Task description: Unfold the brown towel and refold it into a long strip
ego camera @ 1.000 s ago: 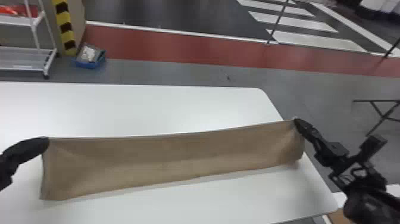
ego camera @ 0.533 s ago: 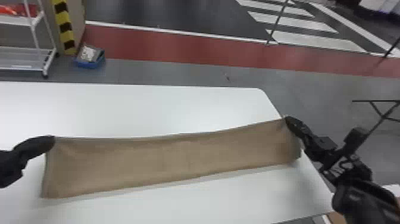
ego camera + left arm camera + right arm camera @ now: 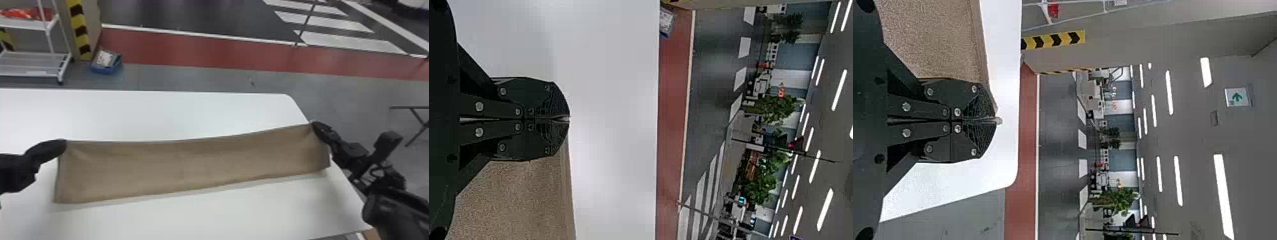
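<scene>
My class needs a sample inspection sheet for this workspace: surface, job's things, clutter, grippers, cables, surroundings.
Surface: white tabletop, under the towel.
Job's things: brown towel, stretched as a long strip from gripper to gripper; whether its near edge touches the tabletop, cannot tell.
Clutter: blue box with things in it, on the floor beyond the tabletop.
Grippers: left gripper and right gripper both shut, each on a far corner of the towel.
Cables: thin dark loop by the right wrist, probably a cable.
Surroundings: white rack, yellow-and-black striped post, red floor band.
</scene>
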`<action>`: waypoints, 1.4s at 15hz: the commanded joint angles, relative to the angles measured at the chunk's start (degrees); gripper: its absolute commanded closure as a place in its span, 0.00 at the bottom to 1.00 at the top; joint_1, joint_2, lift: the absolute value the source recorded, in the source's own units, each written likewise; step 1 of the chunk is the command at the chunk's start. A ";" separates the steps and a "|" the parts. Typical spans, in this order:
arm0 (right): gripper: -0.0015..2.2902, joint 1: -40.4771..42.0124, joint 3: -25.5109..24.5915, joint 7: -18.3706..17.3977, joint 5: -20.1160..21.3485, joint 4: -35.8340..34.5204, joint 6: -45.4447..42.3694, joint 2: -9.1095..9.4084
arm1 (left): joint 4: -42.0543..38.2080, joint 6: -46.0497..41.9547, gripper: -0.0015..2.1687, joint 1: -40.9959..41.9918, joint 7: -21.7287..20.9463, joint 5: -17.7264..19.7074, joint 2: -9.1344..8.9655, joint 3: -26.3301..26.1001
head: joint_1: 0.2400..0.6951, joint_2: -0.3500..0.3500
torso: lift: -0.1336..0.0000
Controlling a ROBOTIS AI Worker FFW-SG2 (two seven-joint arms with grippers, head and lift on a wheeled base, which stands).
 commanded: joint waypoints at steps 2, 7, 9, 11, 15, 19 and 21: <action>0.65 -0.47 0.12 -0.02 0.11 0.13 0.00 0.00 | 0.38 -0.35 0.67 -0.68 0.00 0.10 0.35 0.34 | 1.00 0.15 | 0.08; 0.65 -1.26 1.96 -1.52 0.82 0.57 0.00 0.27 | 2.75 -0.35 0.67 -2.79 0.70 -0.43 1.41 -0.09 | 1.00 0.19 | 0.08; 0.65 -1.26 2.05 -1.52 1.17 0.57 0.00 0.44 | 3.19 -0.35 0.67 -3.23 0.79 -1.84 1.23 -1.15 | 1.00 0.20 | 0.08; 0.65 -1.09 1.88 -1.52 1.08 0.57 0.00 0.35 | 3.28 -0.35 0.67 -3.32 0.79 -1.84 1.23 -1.41 | 1.00 0.20 | 0.08; 0.65 -0.56 1.44 -1.61 1.17 0.57 0.00 0.27 | 3.28 -0.17 0.64 -3.32 0.96 -2.28 1.15 -1.68 | 1.00 0.19 | 0.08; 0.00 0.41 1.88 -4.77 2.22 -0.14 -0.88 0.53 | 3.10 -0.35 0.02 -3.40 2.20 -3.77 1.15 -3.00 | 1.00 0.18 | 0.08; 0.00 1.02 1.52 -5.65 2.05 -0.58 -2.64 0.62 | 2.75 -1.05 0.00 -3.14 3.78 -3.51 1.23 -2.64 | 1.00 0.17 | 0.08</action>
